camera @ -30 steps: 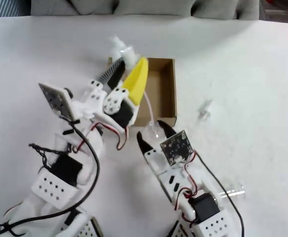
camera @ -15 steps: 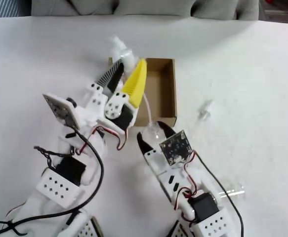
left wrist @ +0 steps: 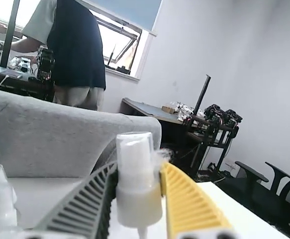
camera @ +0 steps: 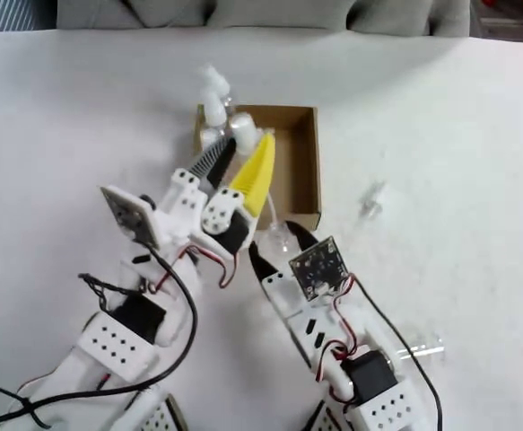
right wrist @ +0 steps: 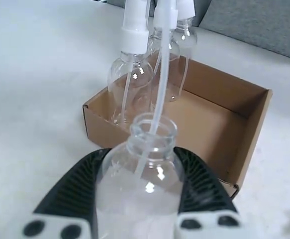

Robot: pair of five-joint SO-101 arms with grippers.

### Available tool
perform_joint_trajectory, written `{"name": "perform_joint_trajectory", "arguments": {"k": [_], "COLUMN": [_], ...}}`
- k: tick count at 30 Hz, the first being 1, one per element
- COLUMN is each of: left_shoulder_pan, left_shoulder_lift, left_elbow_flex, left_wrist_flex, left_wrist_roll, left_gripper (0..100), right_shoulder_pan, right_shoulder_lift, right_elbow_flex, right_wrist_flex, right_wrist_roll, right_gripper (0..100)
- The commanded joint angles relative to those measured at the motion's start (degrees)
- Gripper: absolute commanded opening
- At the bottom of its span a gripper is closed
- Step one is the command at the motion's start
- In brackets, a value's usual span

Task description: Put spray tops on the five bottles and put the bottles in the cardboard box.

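The left pincer (camera: 248,141) is closed on a white spray top (left wrist: 134,164), with its grey and yellow fingers pressing the cap from both sides. The right pincer (camera: 277,239) is closed around the shoulder of an open clear bottle (right wrist: 144,184) and holds it upright. The thin dip tube (right wrist: 154,107) hangs down from the left pincer, and its lower end is already inside the neck of the bottle. The cap itself is above and a little beyond the right pincer, not yet seated.

The main danger seems to be the tube. It is long and thin and enters the neck at a slant. If the left pincer descends without being lined up over the neck, the tube may bend, or the cap may land crooked on the rim. A hard push could also make the smooth bottle slip or tilt in the right pincer. The cardboard box (right wrist: 244,124) stands just beyond the right pincer, and three capped bottles (right wrist: 130,74) stand in a row along its left side, close to the left pincer. A wide sideways correction could knock them.

The left arm is stretched forward over the bench (camera: 440,135), with its fingers pointing away from its base and reaching over the box. The right arm is drawn in more, with its pincer just before the near wall of the box.
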State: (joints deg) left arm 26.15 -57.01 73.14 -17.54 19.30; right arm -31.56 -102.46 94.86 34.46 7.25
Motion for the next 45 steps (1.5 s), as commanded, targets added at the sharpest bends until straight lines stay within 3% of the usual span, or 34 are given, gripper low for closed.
{"name": "perform_joint_trajectory", "arguments": {"k": [1, 20, 28, 41, 45], "left_shoulder_pan": [2.1, 4.4, 4.0, 4.0, 3.9], "left_shoulder_lift": [-1.5, -1.5, -1.6, -4.7, -12.4], "left_elbow_flex": [1.7, 9.8, 10.7, 12.7, 13.4], "left_wrist_flex": [-1.6, -1.4, -1.4, -1.3, 6.9], "left_wrist_roll": [-0.3, -0.6, -0.3, -0.6, -0.6], "left_gripper": [2, 2, 19, 17, 17], "right_shoulder_pan": [-0.6, -0.5, -0.5, -0.2, 0.0], "right_shoulder_lift": [-0.6, -0.6, -0.6, -0.6, -0.6], "right_elbow_flex": [-0.8, -0.1, 0.4, 0.3, 0.2], "right_wrist_flex": [-0.1, 0.2, 0.0, -0.2, -0.3], "right_wrist_roll": [-0.5, 0.0, 0.0, 0.0, 0.0], "right_gripper": [1.5, 1.5, 1.5, 1.5, 1.5]}}
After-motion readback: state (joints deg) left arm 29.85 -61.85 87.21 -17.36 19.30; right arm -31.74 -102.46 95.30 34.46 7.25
